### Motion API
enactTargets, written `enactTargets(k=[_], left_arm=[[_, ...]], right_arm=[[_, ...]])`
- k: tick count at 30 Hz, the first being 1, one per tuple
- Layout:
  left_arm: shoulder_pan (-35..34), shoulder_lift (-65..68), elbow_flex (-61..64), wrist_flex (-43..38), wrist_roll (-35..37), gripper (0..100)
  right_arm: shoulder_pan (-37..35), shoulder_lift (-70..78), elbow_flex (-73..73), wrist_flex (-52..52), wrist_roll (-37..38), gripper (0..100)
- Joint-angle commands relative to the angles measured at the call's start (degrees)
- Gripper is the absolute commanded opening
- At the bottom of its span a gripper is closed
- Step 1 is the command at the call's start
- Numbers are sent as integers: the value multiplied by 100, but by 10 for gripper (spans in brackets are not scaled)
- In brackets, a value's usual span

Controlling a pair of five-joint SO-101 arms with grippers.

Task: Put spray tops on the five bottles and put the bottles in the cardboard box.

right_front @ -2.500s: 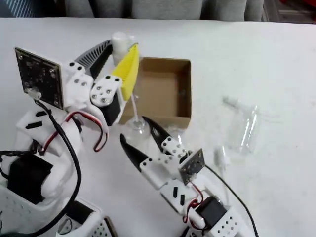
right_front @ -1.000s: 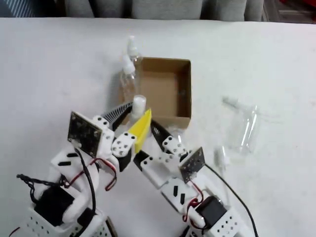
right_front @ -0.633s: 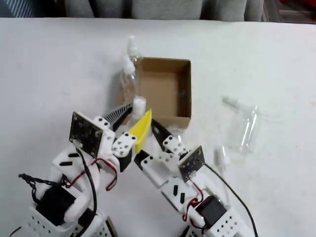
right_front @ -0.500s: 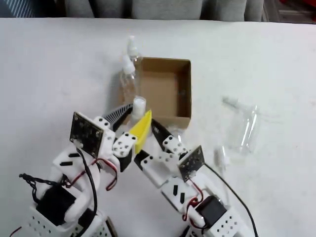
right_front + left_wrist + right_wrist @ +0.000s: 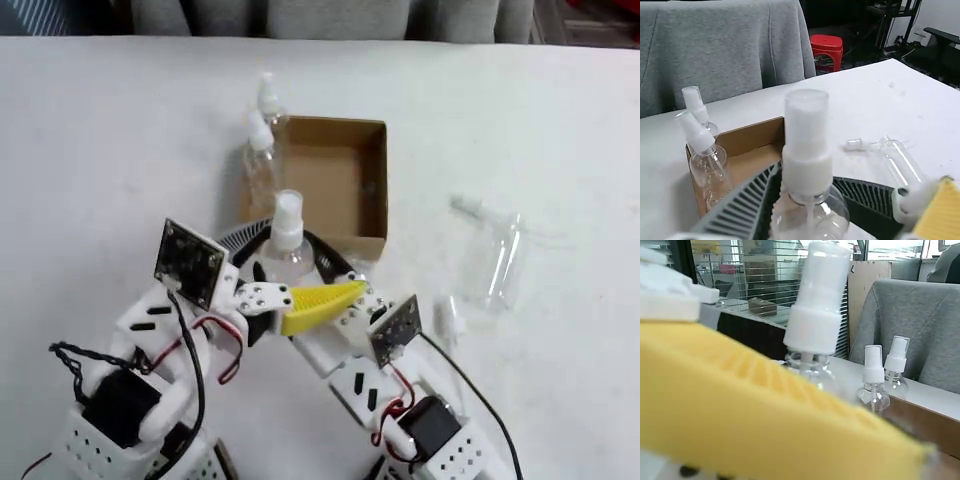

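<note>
Since top [image 5: 287, 208] is seated on bottle [image 5: 288, 264], left gripper [image 5: 316, 258] gapes wide, right gripper [image 5: 284, 252] seemingly clamps it; next: lift into box [image 5: 376, 190].

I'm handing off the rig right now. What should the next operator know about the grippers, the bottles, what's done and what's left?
Left gripper: open beside the front bottle.
Right gripper: shut on that bottle, which stands upright before the box, spray top on.
Done: two more topped bottles stand at the box's left edge; inside or outside is unclear.
To do: box the front bottle, then top the bare bottle lying right of the box, with loose tops near it.
</note>
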Motion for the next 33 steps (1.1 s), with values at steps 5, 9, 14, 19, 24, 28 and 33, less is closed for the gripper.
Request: enactTargets(k=[5,9,14,19,24,28,33], left_arm=[[-22,-708,-53,62,-35,439],[-75,-1455,-53,158,-70,438],[-338,-1982,-53,431,-35,421],[-312,-2545,-132,756,-35,212],[-224,-2510,-914,1301,149,45],[567,-2501,-1477,2154,527,17],[1464,-2501,-897,2655,484,21]], right_arm=[[66,-75,-9,-110,53,16],[66,-66,-9,-110,53,16],[75,-57,-9,-110,53,16],[321,-57,-18,-110,62,16],[655,-48,-114,-110,62,16],[1138,-40,-413,-101,62,16],[1481,-31,-976,110,62,16]])
